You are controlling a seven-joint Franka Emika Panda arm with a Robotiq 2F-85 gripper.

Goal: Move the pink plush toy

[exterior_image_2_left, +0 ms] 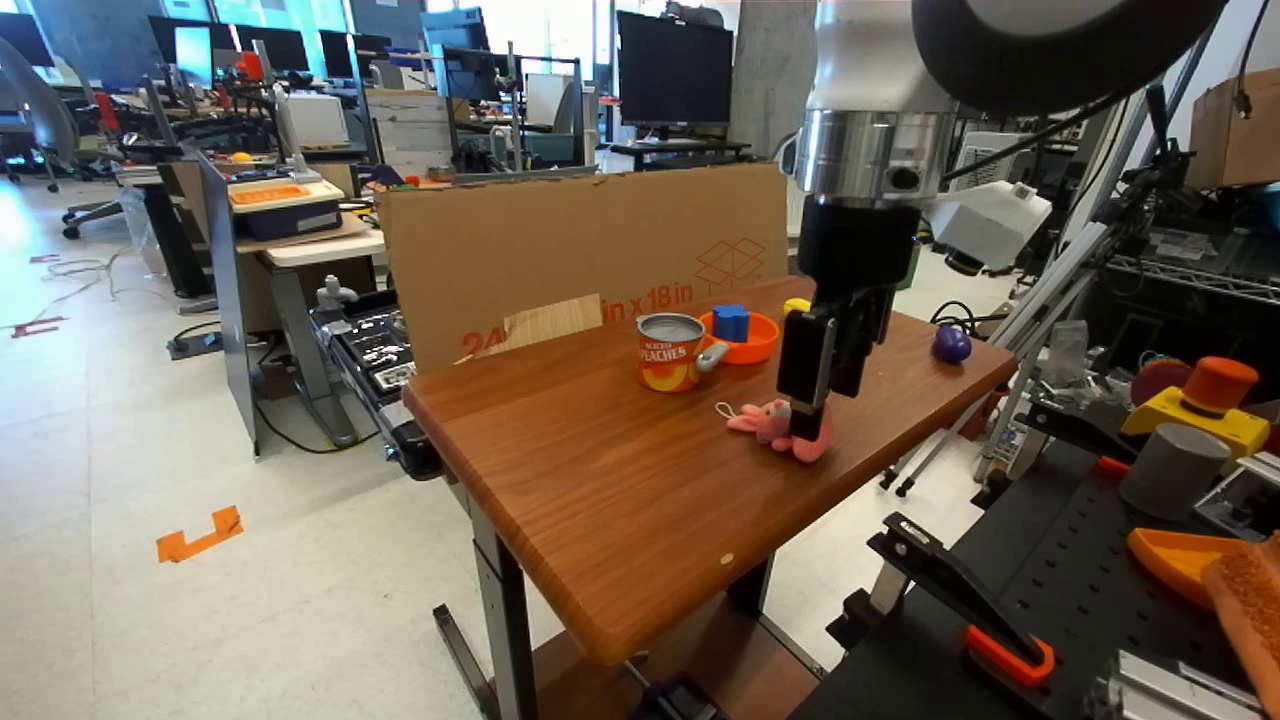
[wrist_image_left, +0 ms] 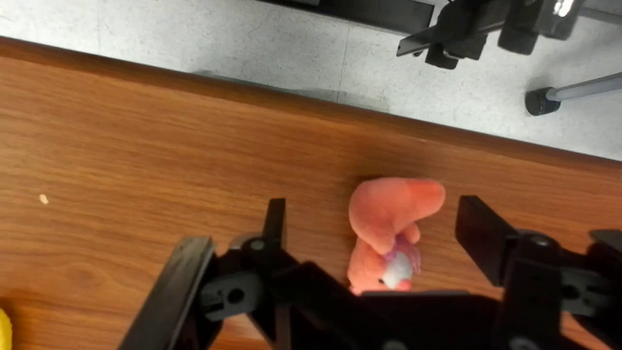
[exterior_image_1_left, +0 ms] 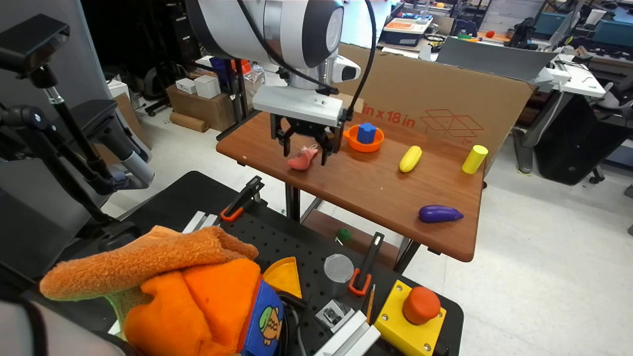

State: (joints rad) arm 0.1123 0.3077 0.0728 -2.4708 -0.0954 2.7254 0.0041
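Straddles, with the black two-fingered gripper [exterior_image_1_left: 305,155], the small salmon-pink lumpy plush toy [wrist_image_left: 376,209] lying on the brown wood-grain tabletop [exterior_image_1_left: 356,183]. In the wrist view, holds the flat black fingers [wrist_image_left: 276,223] wide apart, at nine and three o'clock of the toy, with bare wood between toy and finger on both sides. In an exterior view, hides part of the toy behind one fingertip [exterior_image_2_left: 805,425].
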